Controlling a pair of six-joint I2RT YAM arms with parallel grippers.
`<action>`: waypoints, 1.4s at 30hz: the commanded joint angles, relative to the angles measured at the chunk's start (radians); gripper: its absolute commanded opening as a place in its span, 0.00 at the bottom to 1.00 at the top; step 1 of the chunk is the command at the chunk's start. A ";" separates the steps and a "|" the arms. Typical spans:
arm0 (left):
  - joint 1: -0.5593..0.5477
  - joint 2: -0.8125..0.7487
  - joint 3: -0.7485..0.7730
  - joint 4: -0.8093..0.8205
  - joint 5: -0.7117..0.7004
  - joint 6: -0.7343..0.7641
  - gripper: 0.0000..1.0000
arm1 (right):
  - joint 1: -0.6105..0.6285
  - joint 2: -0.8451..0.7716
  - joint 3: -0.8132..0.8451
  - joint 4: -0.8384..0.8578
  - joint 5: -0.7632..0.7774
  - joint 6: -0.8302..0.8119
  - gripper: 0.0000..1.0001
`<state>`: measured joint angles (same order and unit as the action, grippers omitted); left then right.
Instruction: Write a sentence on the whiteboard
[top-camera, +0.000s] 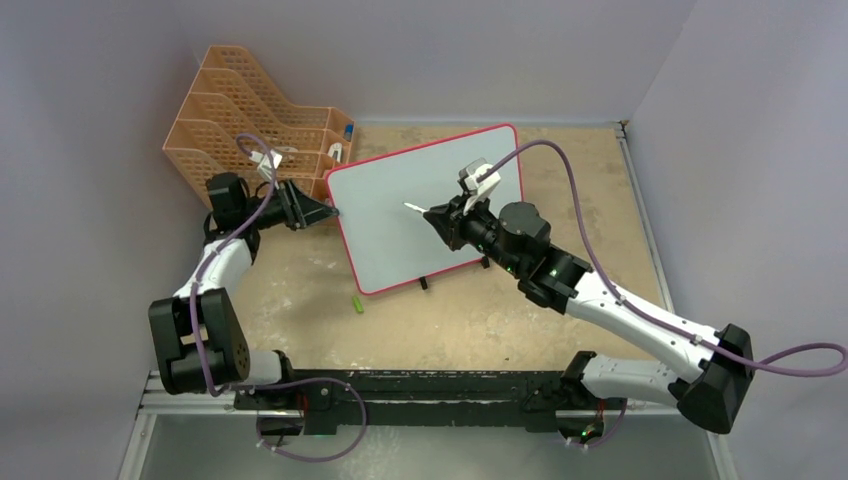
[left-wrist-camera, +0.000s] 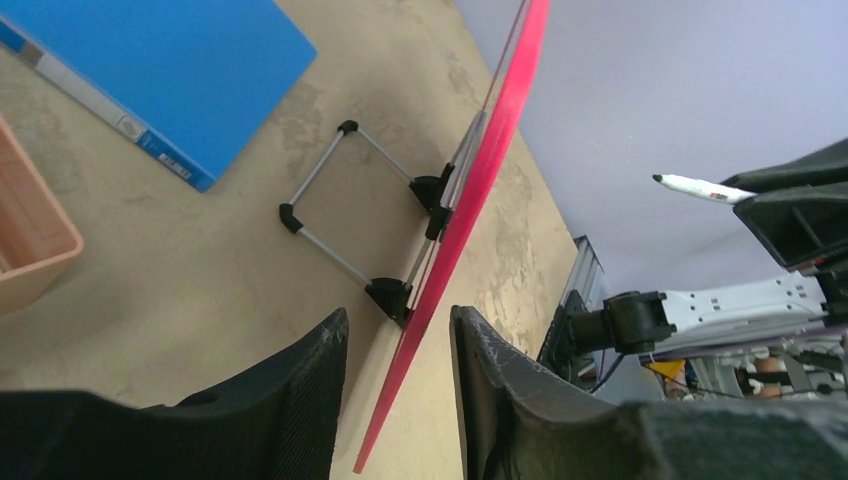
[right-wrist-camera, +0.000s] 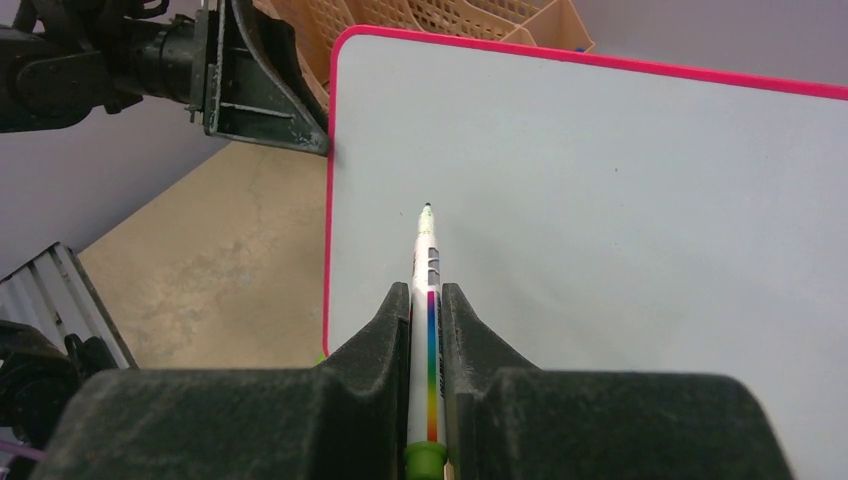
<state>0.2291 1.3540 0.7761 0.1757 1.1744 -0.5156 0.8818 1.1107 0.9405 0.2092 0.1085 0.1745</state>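
You've got the whiteboard (top-camera: 385, 250) propped on its black stand feet (left-wrist-camera: 345, 215) mid-table, face tilted toward the right arm. That face is blank, with not a stroke of the sentence on it yet.

Your left gripper (left-wrist-camera: 398, 318) sits at the board's left edge. Its fingers are apart, the pink frame runs between them, and a sliver of gap shows on each side. That reads as a brace, there to stop the board skidding or tipping back when the pen pushes on it. I'd want those fingers snug on the frame before any pressure goes in.

Over on the other side, your right gripper (right-wrist-camera: 427, 292) is clamped tight on the marker (right-wrist-camera: 428, 260). It holds the barrel low, so the nib sticks well out front where the wrist camera can watch it. The nib points at the left part of the face, a sensible place to start a first line. In the left wrist view it hangs clear of the surface, so I judge no contact.

The green cap (top-camera: 355, 303) lies on the table near the board's lower corner. The orange file rack (top-camera: 250, 120) and blue folder (left-wrist-camera: 150, 70) sit behind the board.
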 joint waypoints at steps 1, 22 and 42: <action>0.007 0.020 0.036 0.191 0.144 -0.037 0.39 | 0.008 0.006 0.026 0.084 -0.016 -0.013 0.00; -0.004 0.172 0.036 0.464 0.268 -0.174 0.17 | 0.035 0.112 0.079 0.117 -0.013 -0.029 0.00; -0.077 0.092 0.047 0.197 0.208 0.093 0.00 | 0.110 0.119 0.075 0.153 0.087 -0.056 0.00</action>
<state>0.1753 1.4796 0.7952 0.4267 1.3861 -0.5011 0.9707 1.2499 0.9760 0.2935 0.1413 0.1452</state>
